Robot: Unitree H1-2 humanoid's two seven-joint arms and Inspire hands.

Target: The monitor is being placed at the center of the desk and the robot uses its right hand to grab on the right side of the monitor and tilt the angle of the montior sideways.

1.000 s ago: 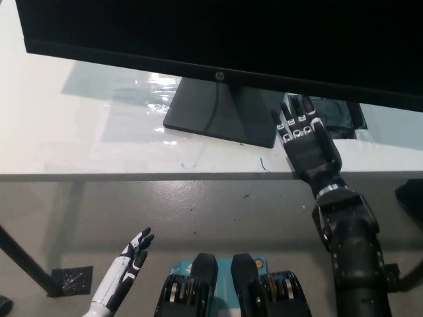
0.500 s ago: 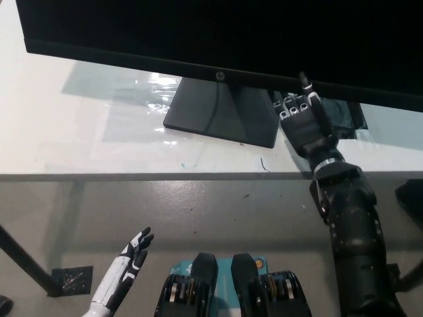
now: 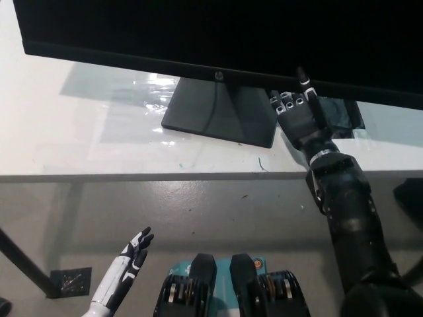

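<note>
Black right hand (image 3: 299, 117) is reaching up over the desk (image 3: 79, 142) edge, just below the monitor (image 3: 218, 33) bottom bezel. One finger (image 3: 304, 80) is pointing up against the bezel; the others are curling in, gripping nothing. Monitor is spanning above the hand, mostly to its left; its stand base (image 3: 221, 112) is sitting just left of the hand. White left hand (image 3: 132, 254) is hanging low, well apart, fingers spread.

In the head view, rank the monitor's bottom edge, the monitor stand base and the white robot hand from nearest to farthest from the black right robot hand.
From the right robot hand:
1. Monitor's bottom edge, just above its fingertips.
2. Stand base, on the desk beside it, toward the robot's left.
3. White left robot hand, low at lower left, below the desk edge.
</note>
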